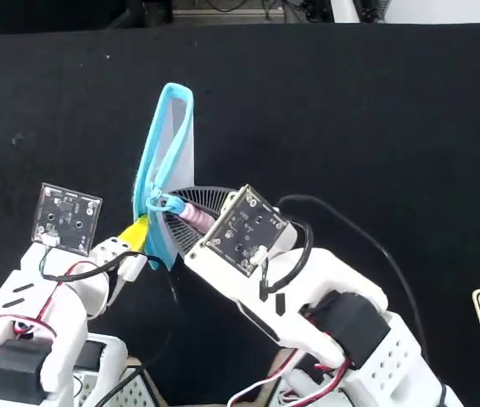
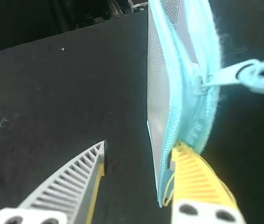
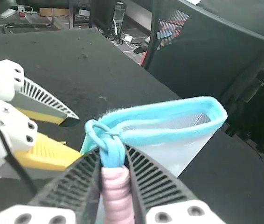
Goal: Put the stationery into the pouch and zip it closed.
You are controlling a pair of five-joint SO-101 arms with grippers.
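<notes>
Fuzzy-edged blue mesh pouch (image 1: 172, 144) stands on edge.
Right gripper (image 3: 112, 153), black and ribbed, clenches the looped zipper pull (image 3: 101, 135); left gripper (image 2: 141, 145) spread, yellow finger (image 2: 202, 182) touching pouch.

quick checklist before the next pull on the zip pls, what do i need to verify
1. Right pincer shut on the zip pull: ok.
2. Left pincer clamped on the pouch to brace it: not ok. The jaws are wide apart, with the yellow finger at the pouch's corner.
3. Zip run to the end: not ok. The mouth gapes beyond the slider.
4. Contents all inside: cannot tell.
5. Pouch upright between the arms: ok.
</notes>
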